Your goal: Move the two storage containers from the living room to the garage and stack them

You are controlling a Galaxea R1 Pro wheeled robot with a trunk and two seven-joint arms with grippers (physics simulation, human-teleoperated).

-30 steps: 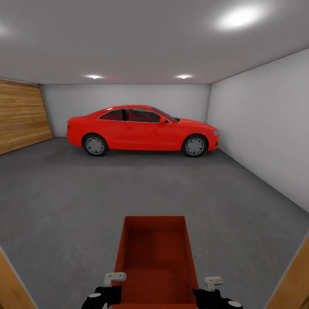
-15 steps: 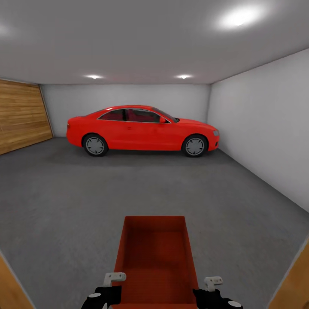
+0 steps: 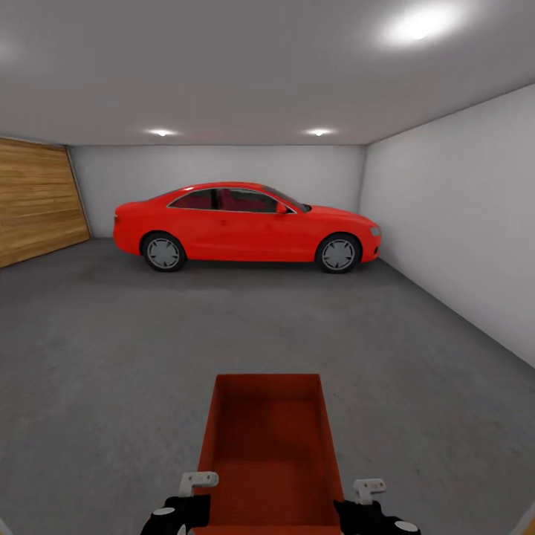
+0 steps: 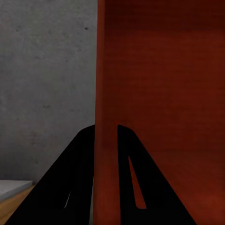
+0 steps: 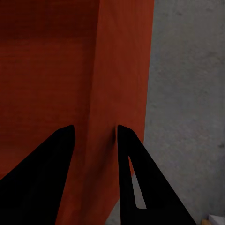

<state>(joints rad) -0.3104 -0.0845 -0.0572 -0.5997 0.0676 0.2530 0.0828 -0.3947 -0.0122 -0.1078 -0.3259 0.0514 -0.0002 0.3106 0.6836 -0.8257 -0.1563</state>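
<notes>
Fingers of left gripper (image 4: 105, 187) and right gripper (image 5: 93, 187) clamp opposite walls of storage container (image 3: 269, 446).

head view faces forward across the garage; both wrist views sit close against the storage container (image 3: 269, 453) walls it shares.

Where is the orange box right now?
The storage container is low in the head view's middle, held between the left gripper and right gripper, above the garage floor.

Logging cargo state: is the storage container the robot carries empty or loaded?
Empty. The head view looks into the open storage container and shows only bare orange-red floor and walls.
</notes>
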